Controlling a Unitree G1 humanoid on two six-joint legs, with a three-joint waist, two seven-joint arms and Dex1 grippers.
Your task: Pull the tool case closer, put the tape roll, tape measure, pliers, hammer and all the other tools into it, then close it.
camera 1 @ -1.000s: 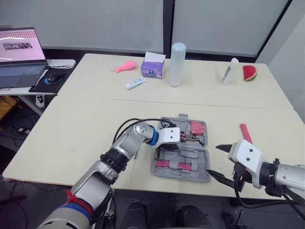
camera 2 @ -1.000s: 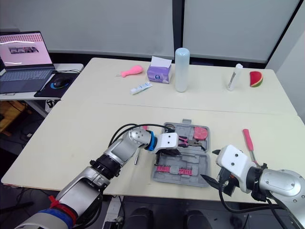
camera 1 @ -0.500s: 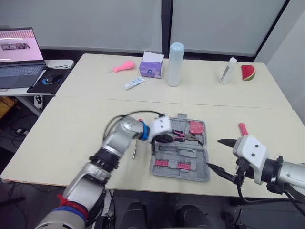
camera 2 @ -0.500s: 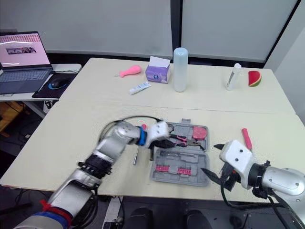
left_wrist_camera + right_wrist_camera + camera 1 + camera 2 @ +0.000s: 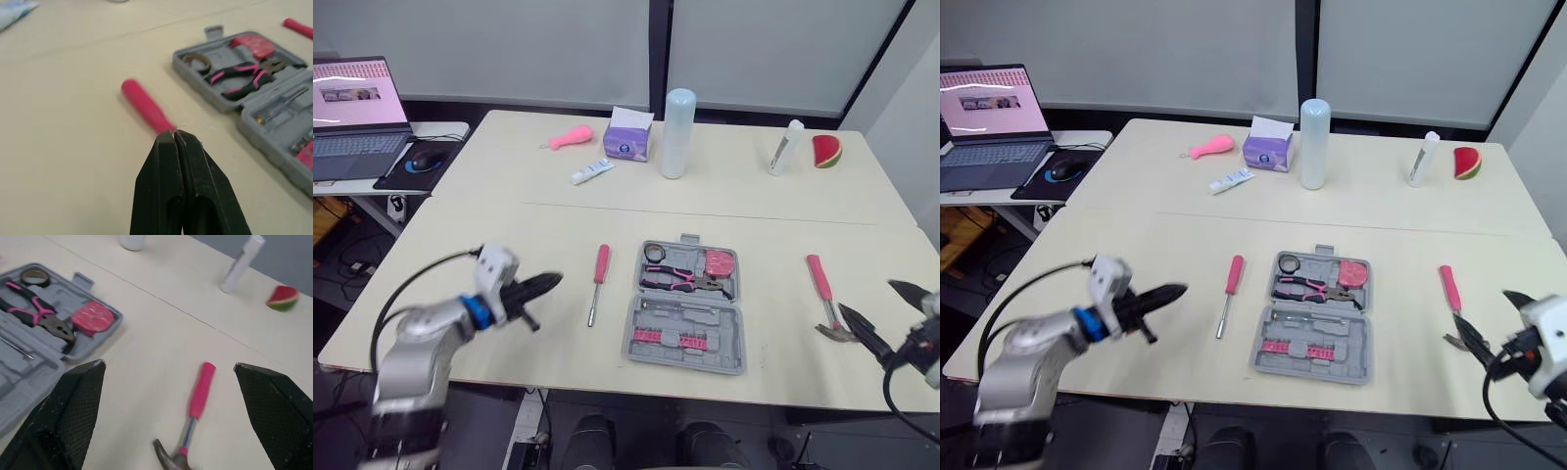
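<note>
Left arm (image 5: 431,321) low, jaws together; right arm (image 5: 1542,338) low, jaws wide apart.

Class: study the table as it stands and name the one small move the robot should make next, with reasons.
Probably lower the right gripper onto the hammer at its pink handle: the jaws are open, the hammer lies just ahead outside the tool case, and the pliers are already inside.

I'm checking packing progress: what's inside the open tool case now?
The tool case holds the tape roll, pliers and pink tape measure in its far half, and a row of pink pieces in its near half. Anything beneath the pliers is covered.
</note>
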